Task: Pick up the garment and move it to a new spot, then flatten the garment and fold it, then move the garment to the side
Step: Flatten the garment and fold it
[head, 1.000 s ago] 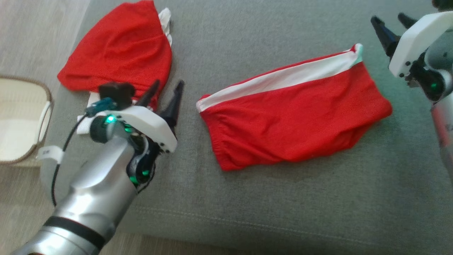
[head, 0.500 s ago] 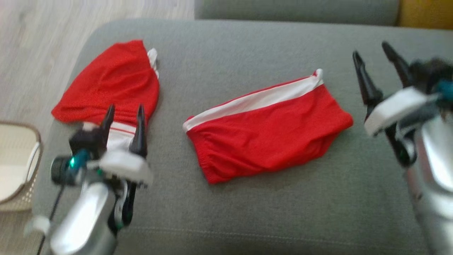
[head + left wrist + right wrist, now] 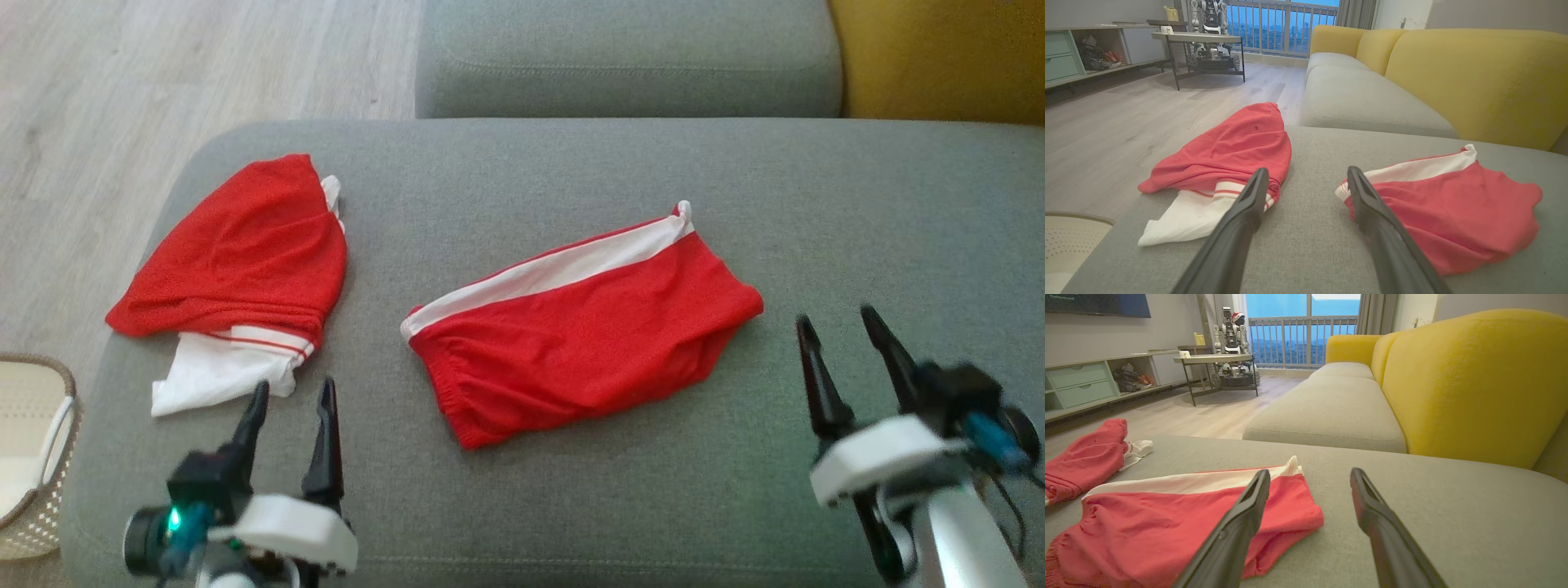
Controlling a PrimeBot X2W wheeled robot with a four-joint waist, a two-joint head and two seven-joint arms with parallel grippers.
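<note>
The folded red shorts (image 3: 580, 327) (white stripe along the far edge) lie mid-cushion on the gray sofa (image 3: 571, 506). The left claw (image 3: 294, 390) and right claw (image 3: 837, 317) hang released and empty, apart from them. Another red shirt (image 3: 237, 261) lies left.

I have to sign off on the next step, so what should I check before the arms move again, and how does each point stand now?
1. Left gripper open, nothing held: ok.
2. Right gripper open, nothing held: ok.
3. Red shorts folded, lying flat on the grey cushion: ok.
4. Shorts set at the side: not ok, they lie mid-cushion.
5. Red and white garment apart from the shorts: ok.
6. Room inside the basket: cannot tell.
</note>
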